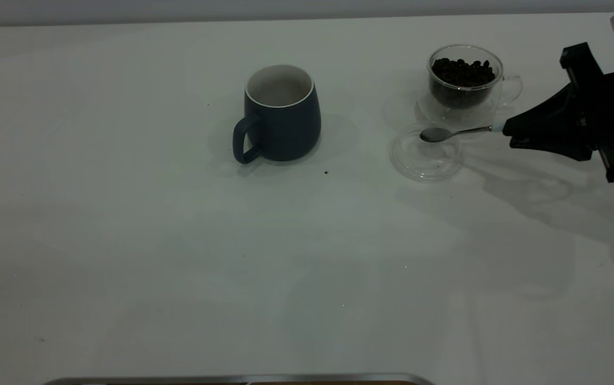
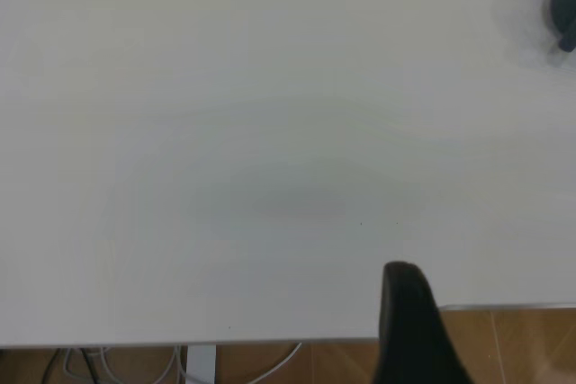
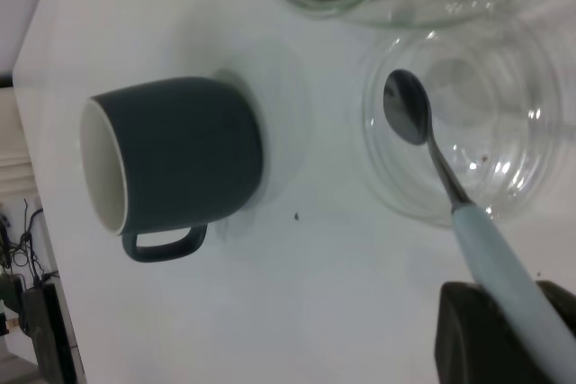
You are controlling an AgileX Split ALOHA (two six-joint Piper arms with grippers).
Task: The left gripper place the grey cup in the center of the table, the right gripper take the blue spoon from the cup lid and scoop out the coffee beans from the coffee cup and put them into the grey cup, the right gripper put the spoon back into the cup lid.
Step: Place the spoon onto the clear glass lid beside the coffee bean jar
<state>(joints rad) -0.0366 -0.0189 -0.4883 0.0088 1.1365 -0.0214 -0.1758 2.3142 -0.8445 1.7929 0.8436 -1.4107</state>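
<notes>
- Right end effector (image 1: 507,130): clamped on the blue spoon (image 1: 453,132) by its handle; the bowl hovers over the cup lid (image 1: 426,152).
- Grey cup (image 1: 281,113): upright, mid-desk (image 1: 178,240).
- Coffee cup (image 1: 464,80): just behind the lid, holding coffee beans (image 1: 463,70).
- Left end effector: one finger (image 2: 409,330) visible at the desk edge; open.

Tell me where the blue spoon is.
In the exterior view, the blue spoon is at the right, its bowl over the cup lid, its handle held by the right gripper, just before the coffee cup.
</notes>
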